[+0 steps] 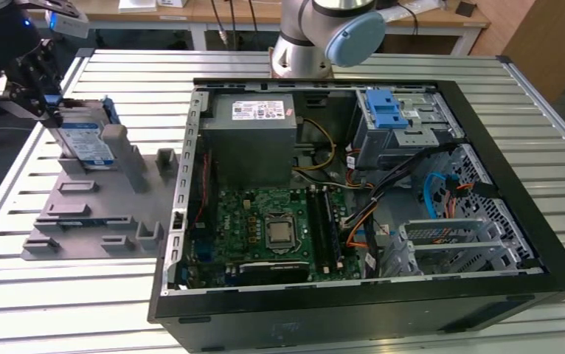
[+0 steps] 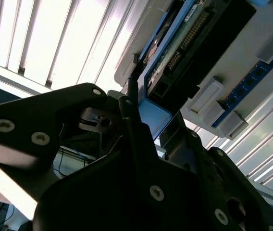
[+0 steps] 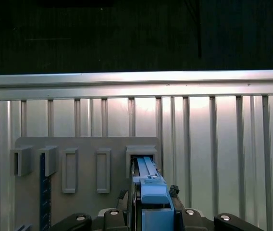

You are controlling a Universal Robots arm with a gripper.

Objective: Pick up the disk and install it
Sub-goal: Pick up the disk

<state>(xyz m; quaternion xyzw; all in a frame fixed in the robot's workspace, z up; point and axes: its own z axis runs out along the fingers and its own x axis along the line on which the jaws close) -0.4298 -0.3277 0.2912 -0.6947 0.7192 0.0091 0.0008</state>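
Note:
The disk point(image 1: 84, 140) stands on edge in a slot of the grey holder block point(image 1: 96, 214) at the exterior view's left, its label face and blue rails showing. My gripper point(image 1: 49, 103) is at the disk's upper end, and its fingers close on the blue rail. In the first wrist view the blue carrier end point(image 3: 152, 192) sits between my dark fingers point(image 3: 130, 197), still in the holder's slot point(image 3: 141, 154). The second wrist view shows the disk's underside point(image 2: 175, 53) with one finger point(image 2: 132, 91) lying against its blue edge.
An open computer case point(image 1: 518, 147) lies on the slatted metal table point(image 1: 144, 66) at the exterior view's right of the holder. Inside it are a grey power-supply box point(image 1: 253, 140), a motherboard point(image 1: 262, 228), a metal cage with a blue latch point(image 1: 396, 114) and a lower drive cage point(image 1: 455, 243). The arm's base point(image 1: 307, 44) stands behind the case.

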